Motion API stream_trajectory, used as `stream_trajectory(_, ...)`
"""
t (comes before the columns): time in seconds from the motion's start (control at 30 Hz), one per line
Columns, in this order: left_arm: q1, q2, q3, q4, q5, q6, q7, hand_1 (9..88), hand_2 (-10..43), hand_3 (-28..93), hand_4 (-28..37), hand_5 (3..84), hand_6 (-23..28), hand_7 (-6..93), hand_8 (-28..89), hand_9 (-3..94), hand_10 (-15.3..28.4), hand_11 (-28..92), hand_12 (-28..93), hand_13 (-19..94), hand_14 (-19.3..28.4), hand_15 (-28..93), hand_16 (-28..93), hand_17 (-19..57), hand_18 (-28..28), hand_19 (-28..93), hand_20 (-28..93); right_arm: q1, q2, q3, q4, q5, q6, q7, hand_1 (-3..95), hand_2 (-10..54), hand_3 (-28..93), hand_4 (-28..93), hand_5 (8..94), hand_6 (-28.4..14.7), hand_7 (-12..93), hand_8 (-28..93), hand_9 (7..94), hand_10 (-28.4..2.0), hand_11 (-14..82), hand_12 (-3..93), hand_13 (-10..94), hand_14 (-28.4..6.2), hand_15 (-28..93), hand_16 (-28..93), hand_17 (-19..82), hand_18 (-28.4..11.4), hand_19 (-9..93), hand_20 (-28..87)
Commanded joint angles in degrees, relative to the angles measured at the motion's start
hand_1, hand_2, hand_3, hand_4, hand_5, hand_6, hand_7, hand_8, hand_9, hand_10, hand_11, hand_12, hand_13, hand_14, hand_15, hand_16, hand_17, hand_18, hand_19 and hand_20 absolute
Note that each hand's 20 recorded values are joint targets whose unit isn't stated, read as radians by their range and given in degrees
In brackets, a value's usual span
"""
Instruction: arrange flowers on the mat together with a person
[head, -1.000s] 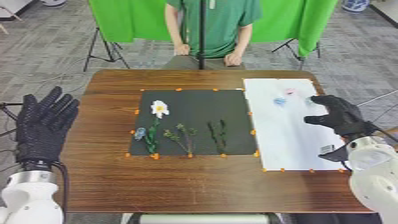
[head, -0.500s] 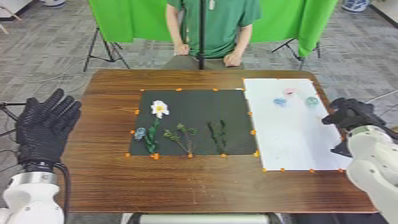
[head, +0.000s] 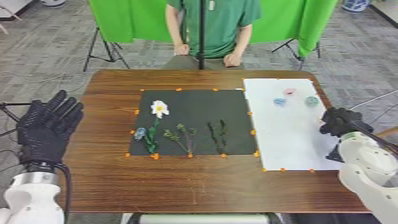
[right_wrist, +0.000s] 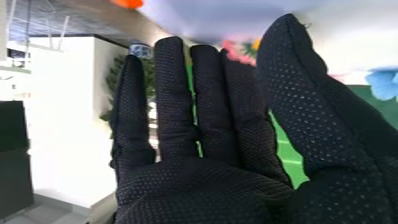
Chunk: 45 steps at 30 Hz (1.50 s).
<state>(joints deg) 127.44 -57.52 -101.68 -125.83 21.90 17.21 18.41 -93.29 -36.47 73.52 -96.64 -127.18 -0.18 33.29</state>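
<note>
Black fabric-gloved right hand (head: 342, 121): fingers straight, empty, white rectangular sheet's (head: 298, 137) three o'clock | pink flower (head: 290, 92), pale-blue flower (head: 280, 101), grey-green flower (head: 312, 101): its twelve | likely choosing; next, pinch one for black square mat (head: 191, 112)

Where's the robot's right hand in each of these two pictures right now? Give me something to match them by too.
Head view: the right hand is right of centre, at the white sheet's right edge.
Right wrist view: it rises from the bottom edge through the middle, fingers up.
Shared landmark: the bright green curtain, behind the person in the head view and glimpsed between thumb and fingers in the wrist view.
</note>
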Motion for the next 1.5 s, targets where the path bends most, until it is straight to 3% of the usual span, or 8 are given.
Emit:
stream_trajectory(0.03,0.6,-0.09,1.28,0.41,-0.49,-0.06,-0.77,22.6,18.4,70,-28.3,44.8,8.4,10.4,-9,36.8,15.1,18,8,26,14.4,28,-7,-4.8,13.0,33,8,4.4,1.1,-5.6,3.4,0.0,4.8,0.2,51.8,-9.5,66,-28,60.4,4.3,30,-11,59.7,-6.8,17.4,16.2,47,-6.9,38,25,18,-16.4,56,18)
stream_trajectory(0.3,0.6,-0.19,1.45,0.47,-1.10,-0.02,-0.85,22.5,18.3,71,-28.3,44.9,8.4,10.5,-9,36.8,15.0,18,8,26,14.6,28,-7,-4.9,13.2,33,9,3.5,0.7,-5.9,2.7,-0.8,6.9,0.3,56.8,-9.5,67,-28,69.4,4.9,41,-6,71.6,-5.5,10.5,26.5,52,-5.0,35,33,20,-15.8,55,19)
stream_trajectory(0.53,0.8,-0.12,1.27,0.52,-1.38,-0.19,-0.85,22.7,18.2,71,-28.3,44.9,8.3,10.5,-9,36.9,15.1,18,8,26,14.5,28,-8,-5.0,13.3,33,9,4.4,1.5,-9.1,-4.3,-6.1,13.5,-1.0,56.8,-9.5,69,-28,70.8,4.4,41,-5,74.1,-6.2,8.6,29.2,54,-4.6,34,36,21,-16.0,56,19)
stream_trajectory(0.73,0.2,0.08,1.52,0.80,-1.38,-0.16,-1.27,22.7,18.1,71,-28.3,44.9,8.3,10.6,-9,36.9,15.1,18,8,26,14.6,28,-7,-5.0,13.3,33,9,13.3,0.3,-20.0,-9.7,-2.9,20.5,-5.5,56.9,-9.5,70,-28,70.8,3.9,41,-4,73.7,-6.8,8.5,29.9,54,-4.6,34,37,21,-16.0,56,19)
stream_trajectory(0.87,0.0,0.40,1.28,1.00,-1.65,-0.02,-1.06,22.8,18.1,71,-28.3,45.0,8.3,10.6,-9,37.0,14.9,18,8,26,14.6,28,-7,-5.0,13.4,33,9,21.4,-2.1,-29.0,-11.3,-2.9,20.6,-9.7,56.3,-9.5,71,-28,70.4,3.6,41,-4,72.6,-7.6,9.5,29.7,55,-4.4,34,38,21,-15.7,56,19)
stream_trajectory(1.13,-1.4,1.06,3.22,1.70,-1.72,-0.32,-1.98,22.9,18.2,71,-28.3,45.9,8.2,10.9,-9,38.7,14.3,18,8,27,14.6,28,-8,-4.9,13.4,33,9,35.3,-12.6,-43.9,-8.0,2.6,19.0,-15.4,56.1,-9.5,71,-28,69.8,3.6,42,-4,71.6,-7.6,10.7,28.4,54,-4.0,33,37,21,-15.4,55,18)
stream_trajectory(1.37,-1.8,1.44,3.75,1.81,-1.67,-0.20,-2.65,23.0,18.2,70,-28.3,46.1,8.3,10.9,-9,39.1,14.3,18,8,27,14.5,29,-8,-4.8,13.4,33,9,42.1,-19.8,-52.9,-0.9,5.1,16.6,-14.6,56.1,-9.5,71,-28,69.3,3.6,43,-4,71.2,-7.7,11.1,28.0,54,-4.0,33,37,21,-15.3,55,18)
stream_trajectory(1.5,-2.2,1.56,4.36,1.88,-2.83,-0.39,-2.90,23.0,18.3,70,-28.3,46.2,8.2,11.0,-9,39.2,14.3,18,8,27,14.2,28,-8,-4.8,13.4,33,9,43.9,-22.2,-55.1,0.5,8.4,16.2,-13.7,56.1,-9.5,71,-28,69.1,3.6,43,-5,70.8,-7.8,11.5,27.6,54,-4.1,33,37,21,-15.4,56,18)
